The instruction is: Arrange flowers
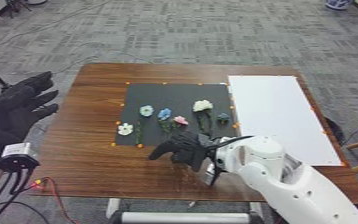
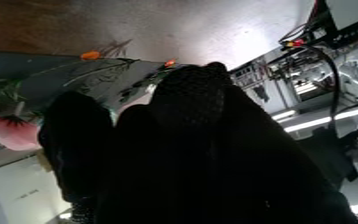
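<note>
My right hand (image 1: 190, 146) is over the front edge of the black mat (image 1: 140, 92), its fingers mostly closed, with no flower visible in it. On the mat lie a small white flower (image 1: 126, 129), a pale blue one (image 1: 146, 111), a blue one (image 1: 165, 114), a pink flower (image 1: 181, 120), a large white flower (image 1: 202, 105) and a dark blue one (image 1: 223, 117). In the right wrist view, the glove of my right hand (image 2: 198, 110) stands beside the pink flower (image 2: 12, 133) and leafy stems. My left hand (image 1: 17, 107) is left of the table with fingers spread.
A white board (image 1: 278, 107) lies on the right of the brown table (image 1: 87, 165), beside the mat. Small orange markers line both. A red cable and black cables run near the table's front left corner.
</note>
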Tool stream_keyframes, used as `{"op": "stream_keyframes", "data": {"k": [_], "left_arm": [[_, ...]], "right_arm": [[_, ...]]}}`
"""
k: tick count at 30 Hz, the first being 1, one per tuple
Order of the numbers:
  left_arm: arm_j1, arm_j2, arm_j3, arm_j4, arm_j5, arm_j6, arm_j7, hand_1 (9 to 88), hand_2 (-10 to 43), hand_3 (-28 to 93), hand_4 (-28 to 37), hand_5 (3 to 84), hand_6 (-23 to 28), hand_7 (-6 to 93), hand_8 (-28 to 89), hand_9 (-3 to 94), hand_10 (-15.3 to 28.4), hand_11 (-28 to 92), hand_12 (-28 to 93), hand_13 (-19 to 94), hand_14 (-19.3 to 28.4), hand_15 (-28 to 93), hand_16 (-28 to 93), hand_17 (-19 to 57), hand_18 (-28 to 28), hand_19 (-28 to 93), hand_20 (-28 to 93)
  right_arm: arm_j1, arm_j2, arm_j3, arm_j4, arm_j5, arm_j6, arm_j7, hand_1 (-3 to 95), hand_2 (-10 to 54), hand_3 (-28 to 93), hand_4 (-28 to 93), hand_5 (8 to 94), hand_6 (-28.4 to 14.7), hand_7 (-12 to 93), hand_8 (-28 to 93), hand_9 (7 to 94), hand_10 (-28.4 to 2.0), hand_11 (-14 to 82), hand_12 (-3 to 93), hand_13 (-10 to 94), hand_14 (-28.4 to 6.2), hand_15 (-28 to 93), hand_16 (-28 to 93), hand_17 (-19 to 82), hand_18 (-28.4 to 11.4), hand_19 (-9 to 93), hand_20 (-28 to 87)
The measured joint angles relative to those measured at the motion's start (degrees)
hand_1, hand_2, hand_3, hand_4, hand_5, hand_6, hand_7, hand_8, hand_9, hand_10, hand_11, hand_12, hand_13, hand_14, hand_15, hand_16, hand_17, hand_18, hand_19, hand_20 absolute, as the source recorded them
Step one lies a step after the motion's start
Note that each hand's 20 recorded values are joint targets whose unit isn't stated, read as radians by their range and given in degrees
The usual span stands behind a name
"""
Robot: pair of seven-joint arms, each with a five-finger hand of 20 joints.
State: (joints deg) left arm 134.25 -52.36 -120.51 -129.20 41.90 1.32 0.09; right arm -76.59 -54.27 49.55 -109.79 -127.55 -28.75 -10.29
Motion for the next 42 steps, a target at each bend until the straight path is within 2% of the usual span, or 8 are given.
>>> {"op": "stream_keyframes", "data": {"k": [19, 34, 42], "left_arm": [[0.21, 0.04, -0.13, -0.05, -0.01, 0.01, 0.02, 24.1, -3.1, 71, -25.4, 23.2, 0.9, 20.1, -9, 17.3, 8.1, 13, 20, 8, 11.1, 36, -2, -12.8, 19.7, 39, 10], [0.81, -0.12, -0.47, -0.26, -0.01, 0.12, 0.01, 24.2, -3.1, 71, -25.5, 23.3, 1.0, 20.5, -9, 17.2, 8.2, 13, 20, 7, 11.6, 37, -2, -12.9, 19.7, 39, 10], [0.91, -0.15, -0.49, -0.30, -0.06, 0.18, -0.02, 24.2, -3.1, 71, -25.3, 23.5, 1.3, 20.7, -9, 17.1, 8.4, 14, 20, 7, 11.7, 37, -2, -13.1, 19.8, 39, 10]], "right_arm": [[6.00, 1.48, -7.02, 1.39, -0.46, 5.14, 6.86, 15.8, 34.2, 93, -4, 47.2, 3.1, 18, -16, 93.4, -9.7, 59.5, 29.8, 92, -4.6, 85, 33, 62, -24.0, 93, 72], [8.97, 3.70, -8.48, 2.70, -1.48, 5.17, 5.68, 16.0, 33.6, 93, -4, 49.7, 3.3, 18, -16, 93.2, -9.9, 59.7, 30.4, 91, -4.9, 86, 33, 61, -24.3, 93, 72], [7.92, 3.46, -7.20, 2.49, -1.35, 5.20, 4.25, 15.7, 33.3, 93, -4, 46.7, 3.4, 18, -16, 92.4, -9.4, 60.0, 30.7, 91, -4.6, 86, 33, 61, -24.2, 93, 72]]}}
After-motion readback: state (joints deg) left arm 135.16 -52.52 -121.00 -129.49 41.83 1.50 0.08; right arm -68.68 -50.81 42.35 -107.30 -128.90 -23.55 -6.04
